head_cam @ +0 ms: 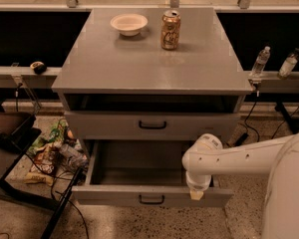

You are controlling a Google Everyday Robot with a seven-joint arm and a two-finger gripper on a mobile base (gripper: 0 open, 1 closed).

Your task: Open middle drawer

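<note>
Camera view: a grey cabinet point(149, 68) fills the centre of the frame, with a pale bowl point(129, 23) and a drink can point(170, 30) on its top near the upper edge. Below the top, the upper drawer point(104, 126) sits shut. Under it, in the lower centre, the middle drawer point(109, 195) stands pulled well out. Its plain grey tray is open to view and its small black handle point(151, 199) faces the bottom of the frame.

A white robot arm point(239, 156) reaches in from the lower right. Its gripper point(196, 194) hangs at the right end of the drawer's front edge, clear of the handle; whether the claw is spread or closed cannot be told.

The opening is still under way.
</note>
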